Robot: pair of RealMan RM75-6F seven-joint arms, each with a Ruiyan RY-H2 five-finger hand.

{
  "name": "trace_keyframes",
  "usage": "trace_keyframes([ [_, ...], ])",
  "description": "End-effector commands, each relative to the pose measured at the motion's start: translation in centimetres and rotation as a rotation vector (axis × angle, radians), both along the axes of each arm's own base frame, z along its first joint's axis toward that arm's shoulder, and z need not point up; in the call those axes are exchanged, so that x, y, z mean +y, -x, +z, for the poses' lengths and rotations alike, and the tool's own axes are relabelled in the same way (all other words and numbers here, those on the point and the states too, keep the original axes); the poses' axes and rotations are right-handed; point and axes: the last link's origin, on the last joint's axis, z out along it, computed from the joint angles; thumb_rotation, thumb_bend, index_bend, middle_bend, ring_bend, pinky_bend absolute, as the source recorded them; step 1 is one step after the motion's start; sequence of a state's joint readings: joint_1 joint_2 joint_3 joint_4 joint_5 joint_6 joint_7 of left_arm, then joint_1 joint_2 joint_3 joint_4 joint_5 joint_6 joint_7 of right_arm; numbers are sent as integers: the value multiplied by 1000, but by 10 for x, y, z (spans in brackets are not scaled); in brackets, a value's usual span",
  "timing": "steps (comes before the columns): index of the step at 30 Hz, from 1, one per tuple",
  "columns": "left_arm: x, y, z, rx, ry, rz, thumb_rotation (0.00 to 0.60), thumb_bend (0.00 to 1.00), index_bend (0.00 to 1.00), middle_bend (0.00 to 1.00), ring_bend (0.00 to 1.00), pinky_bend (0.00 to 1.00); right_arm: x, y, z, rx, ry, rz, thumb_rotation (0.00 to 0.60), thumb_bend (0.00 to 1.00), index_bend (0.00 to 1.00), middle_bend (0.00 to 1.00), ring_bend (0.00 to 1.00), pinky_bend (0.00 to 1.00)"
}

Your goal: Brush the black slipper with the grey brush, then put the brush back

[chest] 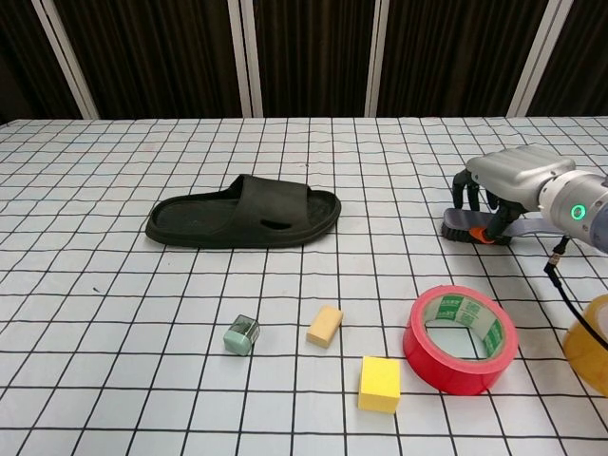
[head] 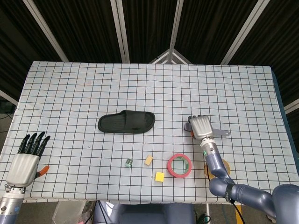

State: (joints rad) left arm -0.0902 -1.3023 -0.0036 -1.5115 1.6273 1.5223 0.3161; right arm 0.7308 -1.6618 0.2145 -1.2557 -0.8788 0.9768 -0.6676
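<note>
Your right hand (chest: 513, 180) sits at the right of the table (head: 70, 84), curled down over the grey brush (chest: 467, 226) with its fingers (chest: 463, 190) wrapped around the brush body; in the head view the same hand (head: 201, 126) covers most of the brush, and only the handle (head: 222, 134) pokes out to the right. From the chest view the brush's dark bristle edge appears to rest on the checked cloth, with an orange part showing under the palm. Whether the grip is firm you cannot tell from these views.

Your left hand (head: 26, 158) is at the near left corner of the table, fingers straight and spread apart, holding nothing. It shows only in the head view.

The black slipper (chest: 243, 213) lies flat near the middle of the table, well apart from the brush and to its left, toe end pointing right.

Nearer to you, a red tape roll (chest: 462, 338) lies flat just near of the right hand; its inner ring carries a green and white printed label, too small to read. A yellow block (chest: 379, 384) sits just left of it, a tan block (chest: 325, 325) and a small green cube (chest: 242, 335) further left. A yellowish tape roll (chest: 589, 356) is cut off at the right edge.
</note>
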Motion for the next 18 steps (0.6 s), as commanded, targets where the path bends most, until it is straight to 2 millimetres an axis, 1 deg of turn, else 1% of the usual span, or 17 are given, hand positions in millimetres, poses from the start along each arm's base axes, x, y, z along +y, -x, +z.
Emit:
trace_keyframes([
  [1,0,0,-1,2,4,-1,600,65,0,0,0,27,0,0,-2,-5,-2,9,600,430,596,545,490,542],
  [6,1,0,-4,10,19,2,600,91,0,0,0,27,0,1,-3,-14,-7,21,600,460,633,572,518,565],
  [10,2,0,-6,13,29,2,600,98,0,0,0,27,-1,2,-3,-21,-6,30,600,494,641,578,524,567],
  [15,2,0,-7,14,31,3,600,98,0,0,0,27,-1,4,-1,-21,-4,35,600,514,660,594,538,567],
  [18,4,-1,-9,16,40,0,600,115,0,0,0,27,0,3,2,-24,-1,41,600,524,664,598,540,567],
])
